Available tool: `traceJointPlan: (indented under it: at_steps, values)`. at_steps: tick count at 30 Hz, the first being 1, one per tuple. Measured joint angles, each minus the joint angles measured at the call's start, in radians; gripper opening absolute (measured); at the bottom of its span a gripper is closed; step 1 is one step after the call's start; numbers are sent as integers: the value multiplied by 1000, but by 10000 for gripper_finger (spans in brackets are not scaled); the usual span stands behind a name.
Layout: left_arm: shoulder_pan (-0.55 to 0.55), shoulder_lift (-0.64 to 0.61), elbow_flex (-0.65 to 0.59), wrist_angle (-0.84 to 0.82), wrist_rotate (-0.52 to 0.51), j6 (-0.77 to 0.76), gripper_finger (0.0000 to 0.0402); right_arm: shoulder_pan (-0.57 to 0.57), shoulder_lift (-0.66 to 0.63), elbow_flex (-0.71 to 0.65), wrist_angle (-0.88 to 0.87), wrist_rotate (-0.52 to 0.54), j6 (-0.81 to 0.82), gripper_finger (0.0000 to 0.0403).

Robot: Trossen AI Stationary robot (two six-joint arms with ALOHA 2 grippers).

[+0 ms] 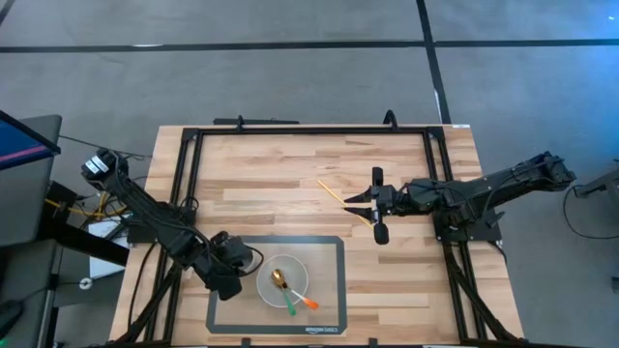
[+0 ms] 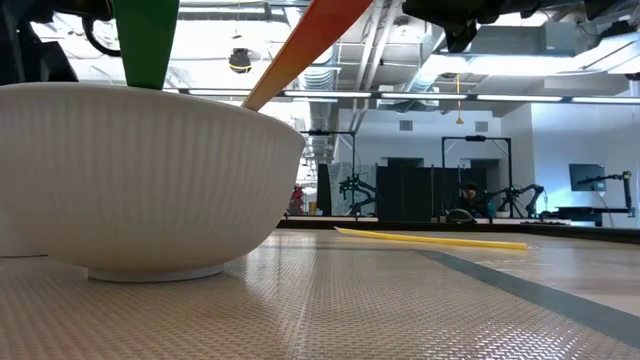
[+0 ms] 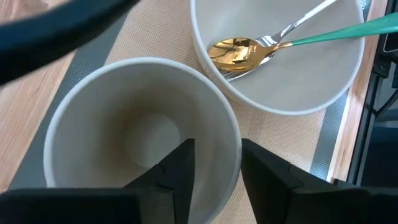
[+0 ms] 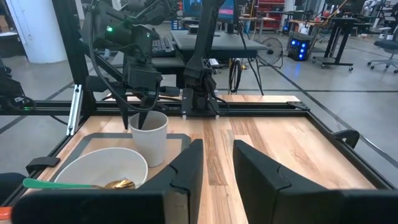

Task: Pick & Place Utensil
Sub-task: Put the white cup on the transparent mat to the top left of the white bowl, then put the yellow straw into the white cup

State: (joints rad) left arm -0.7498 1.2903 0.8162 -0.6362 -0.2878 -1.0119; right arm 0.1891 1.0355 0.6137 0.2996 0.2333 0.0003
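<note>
A white paper cup (image 1: 249,259) (image 3: 143,124) (image 4: 149,137) stands upright on the grey mat (image 1: 329,251), next to a white bowl (image 1: 302,271) (image 3: 280,106) (image 2: 150,180). In the bowl lie a gold spoon (image 3: 236,51) with a green handle (image 1: 291,307) (image 3: 336,34) and an orange-handled fork (image 1: 309,304) (image 2: 300,50). My left gripper (image 1: 230,263) (image 3: 217,149) is open, with one finger inside the cup and one outside its rim. A yellow stick (image 1: 334,193) (image 2: 430,238) lies flat on the wood. My right gripper (image 1: 356,208) (image 4: 217,149) is open above the stick and holds nothing. My left gripper comes down from above over the cup's rim (image 3: 235,146), on the side facing the bowl. The wall stands between the two fingers, close to the outer finger (image 3: 267,171). Whether either finger touches the wall, I cannot tell. The cup rests on the mat.
Black frame rails (image 1: 193,174) run around the table's left, far and right sides. Bare wood (image 1: 271,184) lies open between the mat and the far rail. The bowl sits close beside the cup on the mat's near part.
</note>
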Motion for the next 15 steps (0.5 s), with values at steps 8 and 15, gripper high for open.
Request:
traceJointPlan:
  at_steps: [8, 15]
  values:
    - [0, -15, 0, 20, 8, 0, 127, -2, 0, 0, 1, 0, 0, 82]
    - [6, -105, 1, 25, 6, -17, 127, -23, 0, 0, 50, 3, 3, 82]
